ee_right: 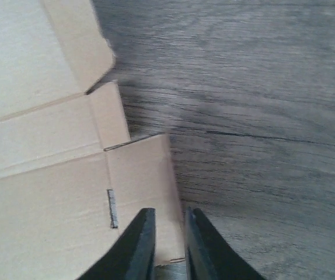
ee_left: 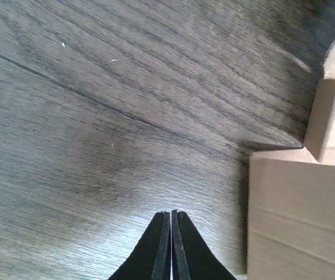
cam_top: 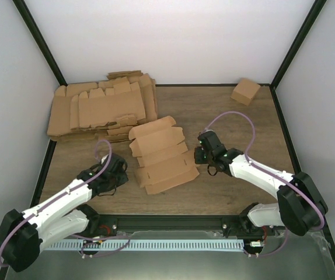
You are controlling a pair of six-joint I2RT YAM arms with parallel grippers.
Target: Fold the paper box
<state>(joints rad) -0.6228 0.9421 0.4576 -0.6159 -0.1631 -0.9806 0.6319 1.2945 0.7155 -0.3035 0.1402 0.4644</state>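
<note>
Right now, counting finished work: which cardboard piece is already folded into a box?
The small carton in the far right corner; the pile and the single blank lie unfolded.

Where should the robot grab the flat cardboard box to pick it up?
Probably a side flap's edge, from the right. The paper box lies flat on the table, so only its thin edges offer a pinch; the right-hand flap pokes out nearest the right gripper.
</note>
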